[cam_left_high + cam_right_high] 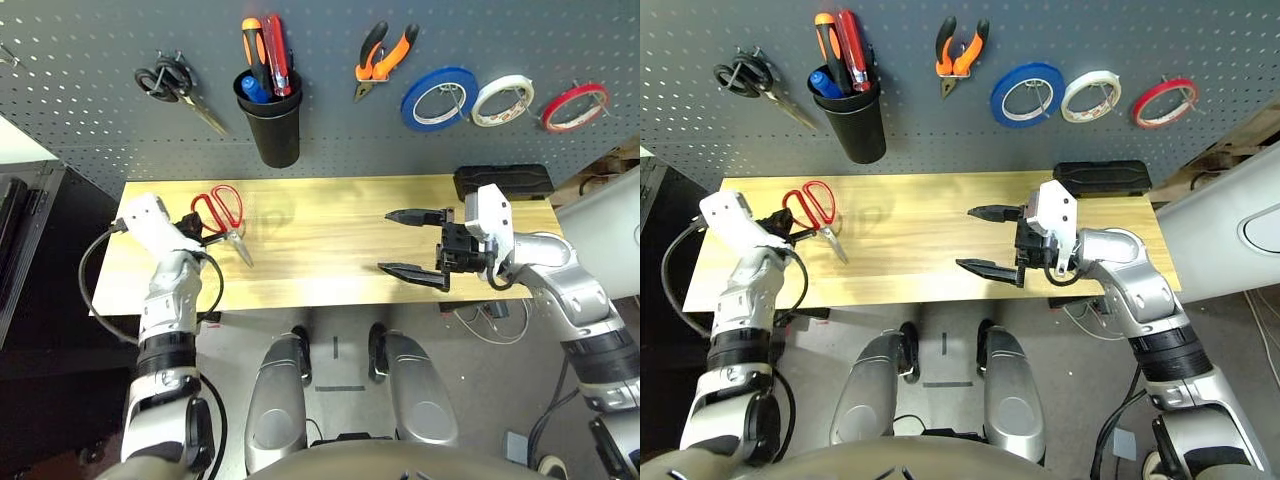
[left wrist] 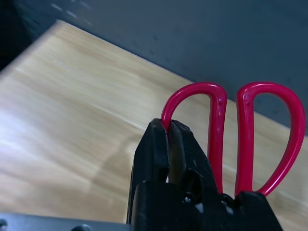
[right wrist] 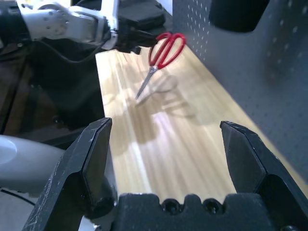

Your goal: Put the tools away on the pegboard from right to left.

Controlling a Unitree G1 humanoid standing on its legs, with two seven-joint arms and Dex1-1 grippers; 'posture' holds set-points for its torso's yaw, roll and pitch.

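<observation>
We are finishing: tape ring, pliers and screwdriver are hanging on the pegboard. Our left gripper is clenching the red-handled scissors at nine o'clock; the right gripper is gaping empty.

The tabletop lies bare between my two arms, so the middle strip gives open passage. My right end effector hangs over that strip with its fingers wide apart, blocking the right side, and a black box sits at the back right corner. On the pegboard, the black cup juts out above the tabletop's back edge, with black-handled scissors hanging to its left.
</observation>
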